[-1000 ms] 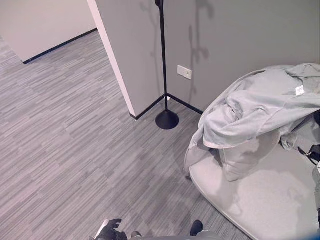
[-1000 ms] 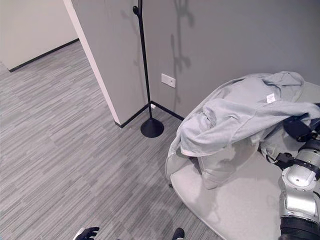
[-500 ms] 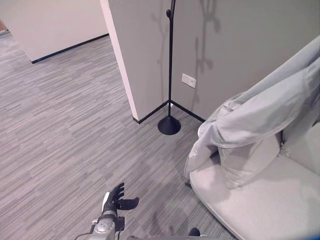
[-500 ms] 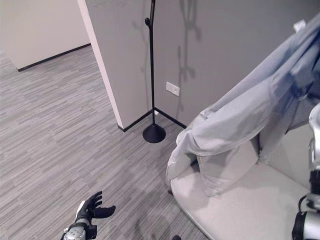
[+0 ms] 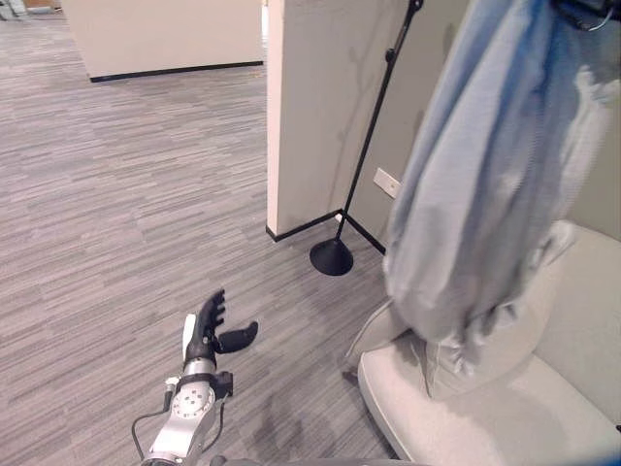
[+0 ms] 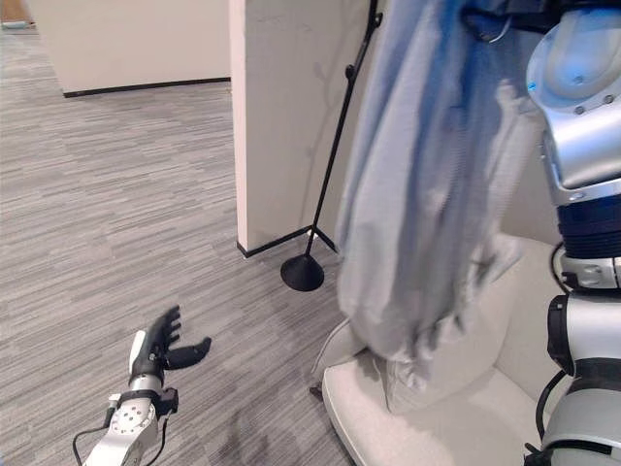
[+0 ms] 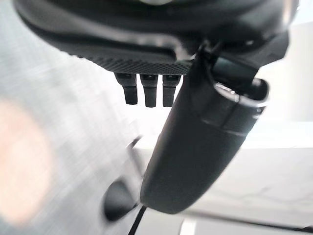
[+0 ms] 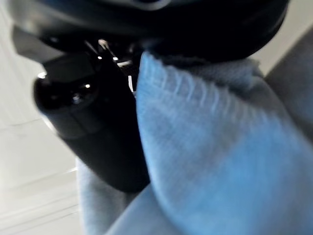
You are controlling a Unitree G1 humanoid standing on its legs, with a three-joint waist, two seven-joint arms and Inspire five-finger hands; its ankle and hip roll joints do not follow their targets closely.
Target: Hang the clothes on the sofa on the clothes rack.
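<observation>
- A light grey-blue fabric garment (image 6: pixel 427 204) is held up by the right hand (image 8: pixel 93 122), whose thumb and fingers are closed on a fold of the cloth.
- The garment hangs straight below that hand, its lower end just above the pale grey upholstered sofa (image 5: pixel 524 408).
- The black metal clothes rack (image 5: pixel 364 165) stands just beyond the garment, against the wall corner.
- The left hand (image 5: pixel 209 330) is held low over the grey striped carpet floor (image 5: pixel 116 194), fingers straight and spread, holding nothing.
</observation>
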